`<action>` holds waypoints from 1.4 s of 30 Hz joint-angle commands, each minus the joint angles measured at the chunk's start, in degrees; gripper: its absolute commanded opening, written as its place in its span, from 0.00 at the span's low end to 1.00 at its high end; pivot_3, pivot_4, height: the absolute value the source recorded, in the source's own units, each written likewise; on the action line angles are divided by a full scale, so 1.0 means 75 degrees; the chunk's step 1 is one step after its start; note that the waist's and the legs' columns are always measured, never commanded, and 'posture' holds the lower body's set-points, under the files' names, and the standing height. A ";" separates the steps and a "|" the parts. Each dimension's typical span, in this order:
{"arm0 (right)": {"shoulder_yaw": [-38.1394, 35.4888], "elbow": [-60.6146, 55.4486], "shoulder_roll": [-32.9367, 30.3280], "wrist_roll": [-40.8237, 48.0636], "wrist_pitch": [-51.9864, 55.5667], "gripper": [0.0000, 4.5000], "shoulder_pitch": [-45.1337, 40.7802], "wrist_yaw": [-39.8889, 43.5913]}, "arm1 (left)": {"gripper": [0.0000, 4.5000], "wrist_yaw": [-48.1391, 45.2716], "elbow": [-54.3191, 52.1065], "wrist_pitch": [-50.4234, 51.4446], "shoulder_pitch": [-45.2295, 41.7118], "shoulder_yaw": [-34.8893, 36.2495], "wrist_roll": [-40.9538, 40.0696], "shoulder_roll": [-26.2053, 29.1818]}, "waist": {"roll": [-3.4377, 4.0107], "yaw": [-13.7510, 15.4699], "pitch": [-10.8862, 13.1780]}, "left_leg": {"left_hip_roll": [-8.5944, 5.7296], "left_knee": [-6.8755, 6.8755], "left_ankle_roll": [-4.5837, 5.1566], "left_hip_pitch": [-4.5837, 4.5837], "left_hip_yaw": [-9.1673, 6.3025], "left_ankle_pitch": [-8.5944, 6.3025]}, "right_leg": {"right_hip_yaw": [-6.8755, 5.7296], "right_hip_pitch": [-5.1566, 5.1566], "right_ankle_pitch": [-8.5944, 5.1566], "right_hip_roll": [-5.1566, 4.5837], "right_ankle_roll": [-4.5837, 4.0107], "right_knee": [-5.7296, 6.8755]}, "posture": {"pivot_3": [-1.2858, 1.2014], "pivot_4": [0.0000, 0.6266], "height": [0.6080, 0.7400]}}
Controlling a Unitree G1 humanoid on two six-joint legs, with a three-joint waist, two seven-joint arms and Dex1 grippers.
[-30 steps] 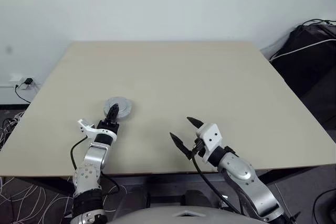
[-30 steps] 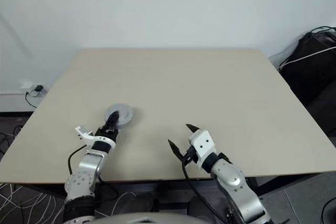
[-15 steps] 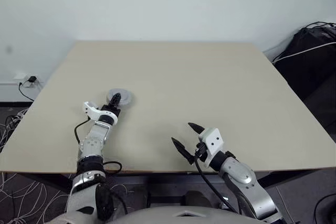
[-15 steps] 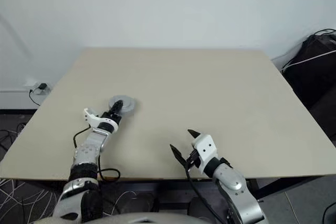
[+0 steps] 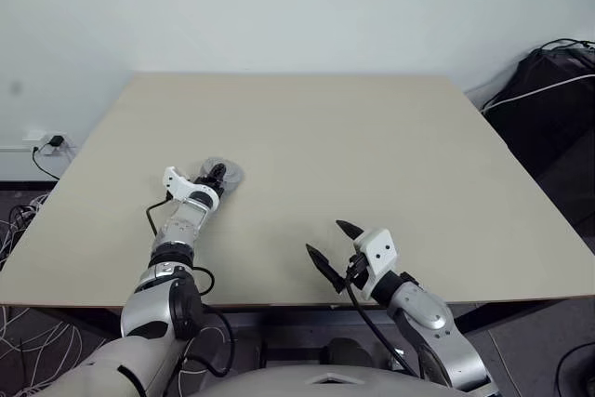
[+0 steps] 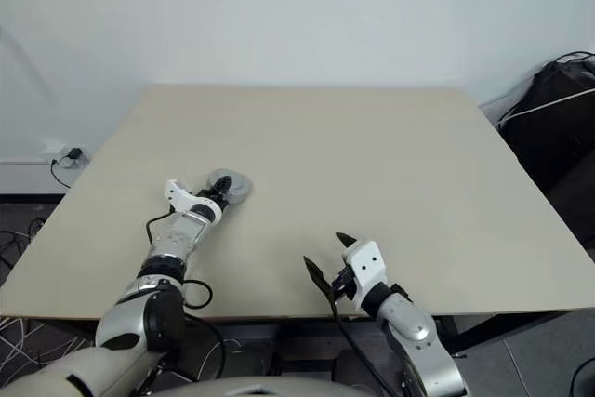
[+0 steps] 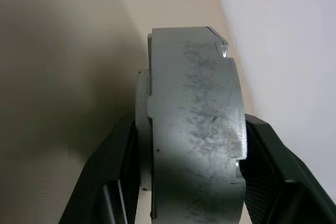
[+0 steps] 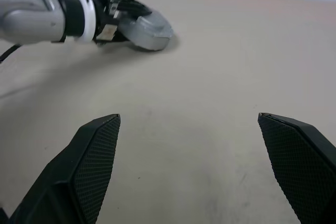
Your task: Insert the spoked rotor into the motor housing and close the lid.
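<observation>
My left gripper (image 5: 216, 174) is shut on the motor housing, a thick light-grey metal disc, over the left part of the beige table (image 5: 372, 146). Along the left wrist view the housing (image 7: 194, 103) stands edge-on between the two black fingers (image 7: 118, 182), its rim scuffed and notched. From the right wrist view the housing (image 8: 149, 27) is tilted, low over the tabletop. My right gripper (image 5: 327, 239) hangs open and empty near the table's front edge, well apart from the housing. The spoked rotor is out of view.
A black bag (image 5: 548, 90) with a white cable lies past the table's right edge. Cables sit on the floor and a wall socket (image 5: 42, 144) low on the wall at the left. The wall stands close behind the table's far edge.
My left arm has stretched forward and rolled its wrist, carrying the housing a little farther across the table. The right gripper has stayed about where it was, still open.
</observation>
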 commanded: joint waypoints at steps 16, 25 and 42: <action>-0.0082 -0.0207 0.0168 -0.0041 0.0305 1.00 -0.0267 0.0108 | 0.99 0.0140 -0.2109 0.1256 0.1355 0.0063 0.0288 -0.0160 | 0.0025 -0.0197 -0.0043 | 0.0004 -0.0017 -0.0002 0.0052 0.0004 -0.0002 | 0.0014 0.0035 -0.0004 -0.0005 -0.0004 0.0000 | 0.52 0.00 1.00; -0.0024 -0.0078 0.0217 -0.0060 0.0392 1.00 -0.0413 0.0216 | 0.99 0.0502 -0.4889 0.2540 0.3356 0.0004 -0.0201 -0.0527 | 0.0056 -0.0230 -0.0090 | 0.0006 -0.0022 -0.0001 0.0068 0.0011 -0.0006 | 0.0027 0.0045 -0.0033 -0.0013 -0.0051 -0.0002 | 0.52 0.00 1.00; -0.0248 0.0322 0.0535 -0.0428 -0.0017 1.00 -0.0263 -0.0168 | 0.99 -0.2450 -0.8618 -0.1729 0.7511 -0.3495 0.3236 0.0590 | 0.0094 -0.0171 -0.0076 | 0.0007 -0.0059 0.0000 0.0054 0.0028 -0.0011 | 0.0038 0.0041 -0.0060 -0.0091 -0.0087 -0.0023 | 0.52 0.00 1.00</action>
